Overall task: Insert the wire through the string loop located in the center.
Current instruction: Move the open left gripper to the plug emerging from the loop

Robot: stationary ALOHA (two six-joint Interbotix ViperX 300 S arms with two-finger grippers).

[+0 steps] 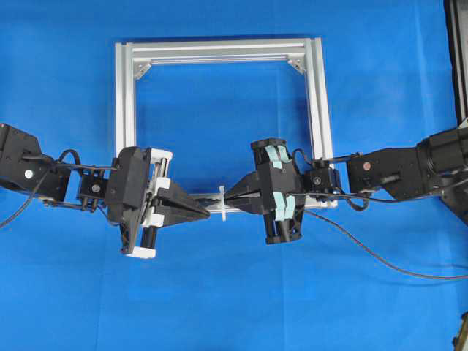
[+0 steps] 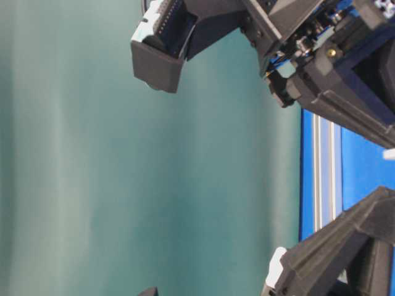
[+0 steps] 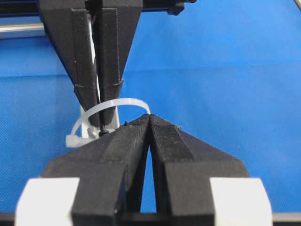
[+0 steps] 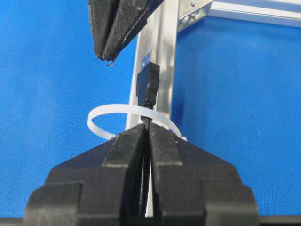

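In the overhead view, the two grippers are seen tip to tip at the lower middle of the frame, over the bottom bar of the silver frame [image 1: 219,51] on the blue worktop [image 1: 219,292].

The right gripper [image 1: 228,197] is pressed together on the wire [image 4: 148,87]: in the right wrist view its fingers [image 4: 127,150] are closed on the thin black cable, and the plug is seen standing out beyond the tips, through the white loop [image 4: 127,112]. The rest of the wire is seen trailing to the lower right of the overhead view.

The left gripper [image 1: 208,212] is shown with fingers [image 3: 122,146] pressed together and nothing between them. Its tip is placed just beside the loop [image 1: 222,207], at the loop's left in the overhead view.

In the left wrist view the loop [image 3: 117,106] is seen arching around the right gripper's tip [image 3: 99,127], just above the left tips.
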